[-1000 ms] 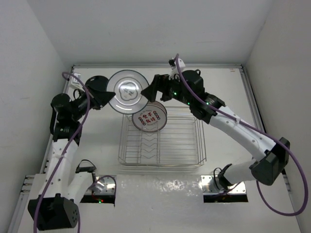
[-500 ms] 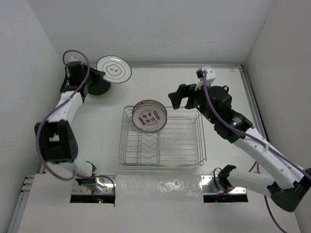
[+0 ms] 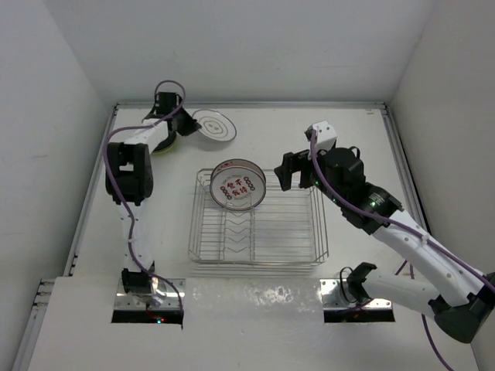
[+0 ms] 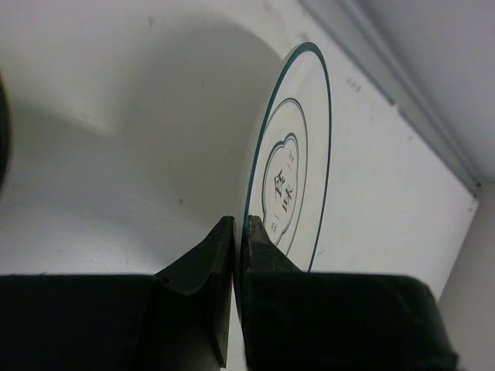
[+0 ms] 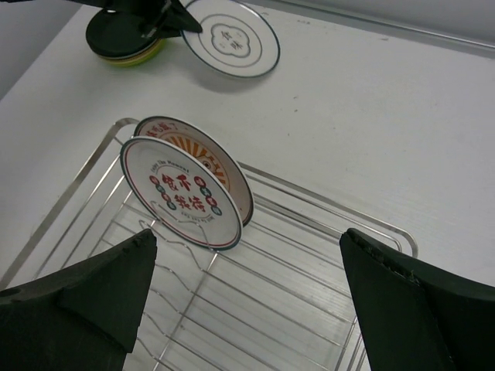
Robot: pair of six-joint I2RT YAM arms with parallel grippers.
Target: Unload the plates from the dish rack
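Left gripper is pinching the rim of the white grey-ringed plate, sitting at 11 o'clock from the dish rack. The plate stack, black over lime green, is lying at the gripper's 8 o'clock. Two patterned plates are standing in the rack's 11 o'clock corner.

Left wrist: fingers are clamping that rim; can't tell if the plate is touching the table.

Right wrist: right gripper is hanging spread wide over the rack, holding nothing.
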